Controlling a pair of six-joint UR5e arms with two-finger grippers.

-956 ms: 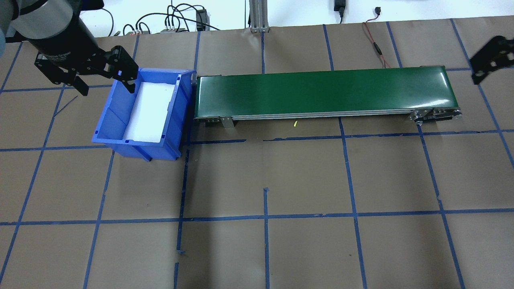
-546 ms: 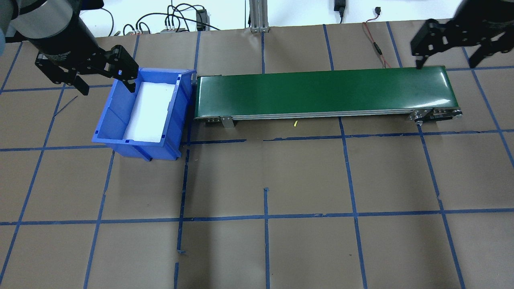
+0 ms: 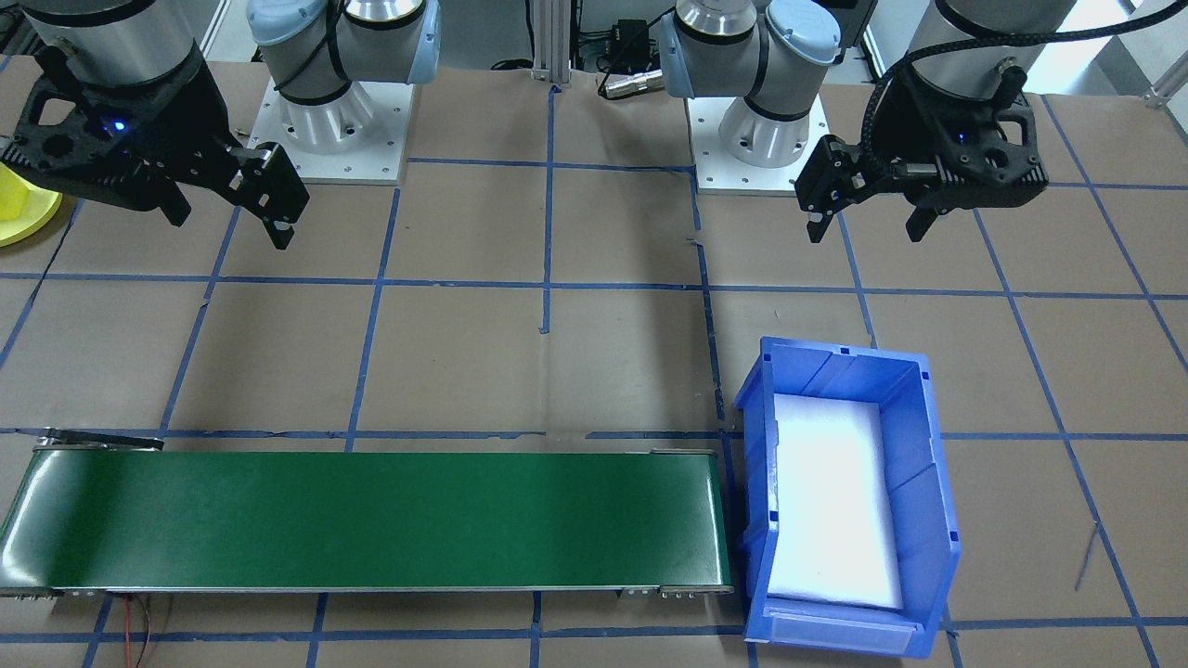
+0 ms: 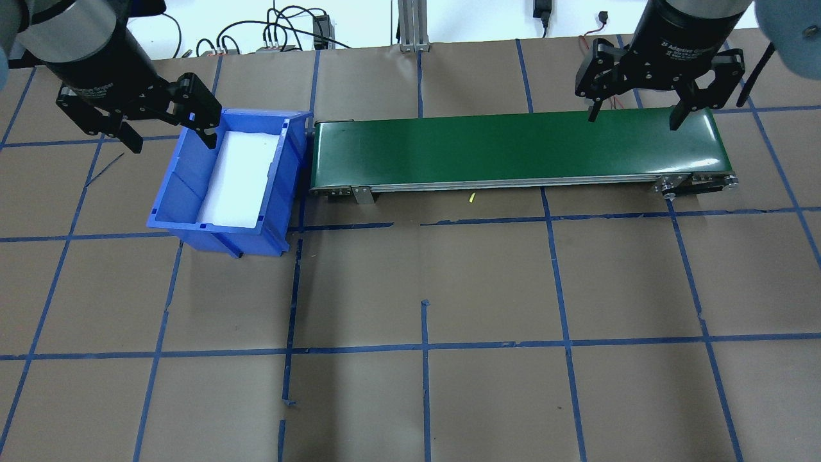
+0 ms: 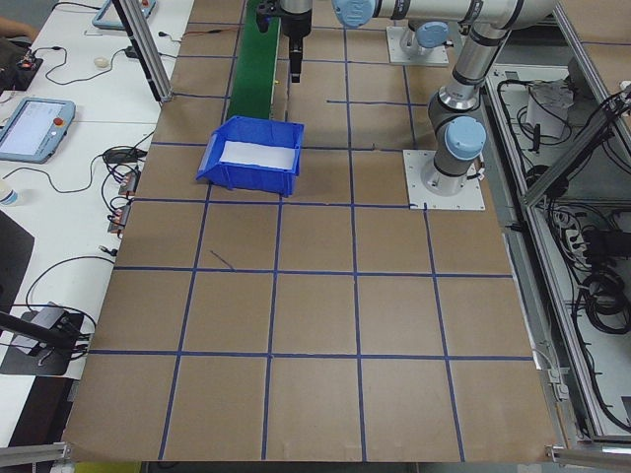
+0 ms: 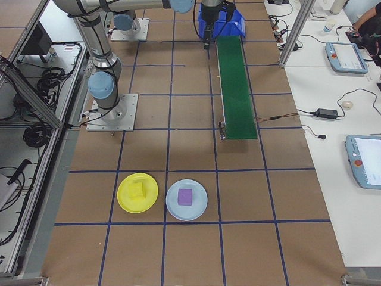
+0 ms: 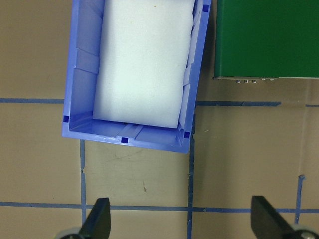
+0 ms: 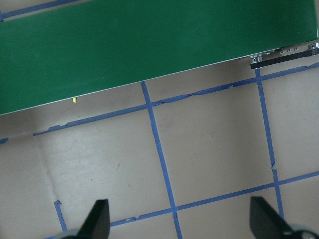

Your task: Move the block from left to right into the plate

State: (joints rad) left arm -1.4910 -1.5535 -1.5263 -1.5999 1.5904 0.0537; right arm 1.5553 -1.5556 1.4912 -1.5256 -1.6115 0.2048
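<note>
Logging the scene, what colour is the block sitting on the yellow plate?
Yellow, matching the plate; the block shows best in the exterior right view.

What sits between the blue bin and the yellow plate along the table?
The green conveyor belt runs from the blue bin toward the yellow plate, then bare taped paper; exterior right view.

Brown paper-covered table (image 4: 487, 282) gridded with blue tape (image 4: 423, 346).

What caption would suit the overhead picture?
Two open grippers, left gripper beside a blue bin, right gripper over a bare green conveyor belt.
</note>
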